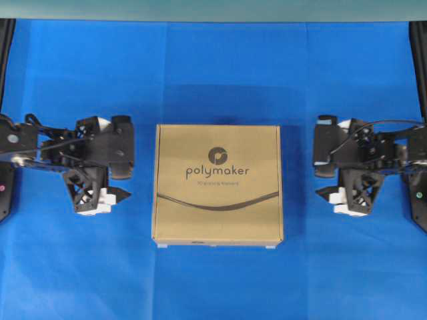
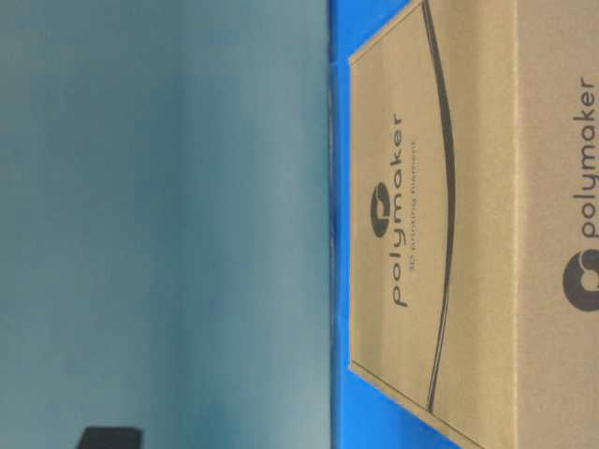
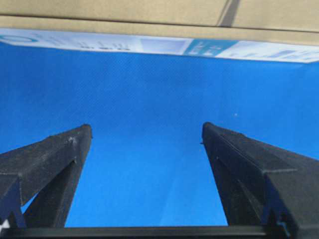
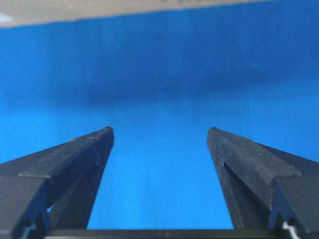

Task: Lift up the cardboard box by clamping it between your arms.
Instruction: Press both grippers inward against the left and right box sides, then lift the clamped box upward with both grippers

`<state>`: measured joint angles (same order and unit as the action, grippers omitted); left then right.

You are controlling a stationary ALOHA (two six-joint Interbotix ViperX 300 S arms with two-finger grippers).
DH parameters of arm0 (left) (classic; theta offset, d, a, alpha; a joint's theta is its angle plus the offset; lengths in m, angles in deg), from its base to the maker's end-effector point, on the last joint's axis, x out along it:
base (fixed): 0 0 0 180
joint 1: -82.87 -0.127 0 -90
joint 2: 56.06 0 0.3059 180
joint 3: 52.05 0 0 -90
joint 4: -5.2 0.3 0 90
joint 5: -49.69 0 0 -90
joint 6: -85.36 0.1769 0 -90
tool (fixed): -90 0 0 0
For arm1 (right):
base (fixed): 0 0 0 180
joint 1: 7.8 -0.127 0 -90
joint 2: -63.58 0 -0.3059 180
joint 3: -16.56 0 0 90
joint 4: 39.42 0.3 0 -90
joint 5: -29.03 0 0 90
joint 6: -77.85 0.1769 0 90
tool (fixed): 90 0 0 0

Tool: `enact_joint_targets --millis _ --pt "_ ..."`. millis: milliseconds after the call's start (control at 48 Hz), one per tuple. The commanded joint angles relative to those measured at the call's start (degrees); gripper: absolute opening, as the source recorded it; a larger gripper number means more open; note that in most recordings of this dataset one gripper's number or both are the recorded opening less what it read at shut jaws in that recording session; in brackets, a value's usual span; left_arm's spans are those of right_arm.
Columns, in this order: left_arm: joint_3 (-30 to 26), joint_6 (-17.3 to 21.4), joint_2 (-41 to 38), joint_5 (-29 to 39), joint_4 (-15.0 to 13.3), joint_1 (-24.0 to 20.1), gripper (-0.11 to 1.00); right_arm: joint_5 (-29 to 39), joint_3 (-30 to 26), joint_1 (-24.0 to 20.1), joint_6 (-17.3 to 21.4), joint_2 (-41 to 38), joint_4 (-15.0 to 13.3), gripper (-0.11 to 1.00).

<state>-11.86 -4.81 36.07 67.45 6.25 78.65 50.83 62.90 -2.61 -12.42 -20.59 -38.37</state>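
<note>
Your left end effector (image 1: 127,179) and right end effector (image 1: 320,179) flank box (image 1: 218,183), both spread wide, empty, not touching

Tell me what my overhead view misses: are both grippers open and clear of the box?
Observer: Left wrist view shows the left gripper open, blue cloth between its fingertips and the cardboard box.
Operator: Give me the right side.
Observer: The right gripper is open too, with cloth between it and the box edge.
Operator: Report the box's side.
Observer: A white and teal printed label runs along the side facing the left gripper.
</note>
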Motion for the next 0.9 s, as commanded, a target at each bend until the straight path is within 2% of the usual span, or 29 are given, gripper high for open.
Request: enact_joint_targets --millis 0,312,562,750,875 --pt "-1.32 0.09 -1.23 -1.58 0.18 -0.09 0.86 -1.93 -2.02 -0.18 -0.35 -1.58 -0.09 0.99" --pt "-3.69 0.09 -6.42 -6.33 0.18 -0.18 0.86 -4.92 -5.1 -1.23 -2.2 -7.65 -0.09 0.99" --pt "-6.33 0.18 -10.72 -6.33 0.18 -0.18 0.86 -7.65 -7.73 -1.41 -2.37 -12.83 0.0 0.99" --pt "-7.56 0.26 -11.6 -6.33 0.18 -0.18 0.86 -11.78 -9.14 -2.2 -1.76 -16.52 0.0 0.99" --pt "-8.0 0.18 -11.87 -6.06 0.18 -0.26 0.86 -12.04 -9.93 -2.55 -2.02 -17.49 0.0 0.99"
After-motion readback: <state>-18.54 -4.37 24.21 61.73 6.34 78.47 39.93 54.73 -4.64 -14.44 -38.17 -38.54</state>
